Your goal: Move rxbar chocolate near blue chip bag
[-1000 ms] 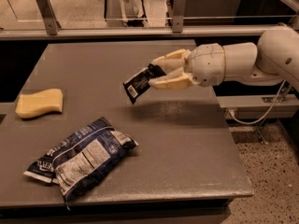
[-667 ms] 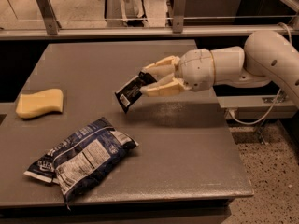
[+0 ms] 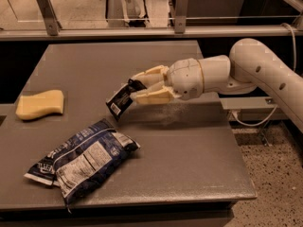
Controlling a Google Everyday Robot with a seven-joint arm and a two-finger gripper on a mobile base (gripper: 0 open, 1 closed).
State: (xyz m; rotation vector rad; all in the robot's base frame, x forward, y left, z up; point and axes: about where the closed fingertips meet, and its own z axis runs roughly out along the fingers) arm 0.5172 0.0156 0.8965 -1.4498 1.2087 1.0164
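at the centre of the frame the robot's gripper (image 3: 138, 90), reaching in from the right, is opening around one end of the rxbar chocolate (image 3: 120, 101) over the grey table (image 3: 199, 145), the bar's long axis slanting down-left toward the blue chip bag (image 3: 83, 160) lying nearby at lower left.
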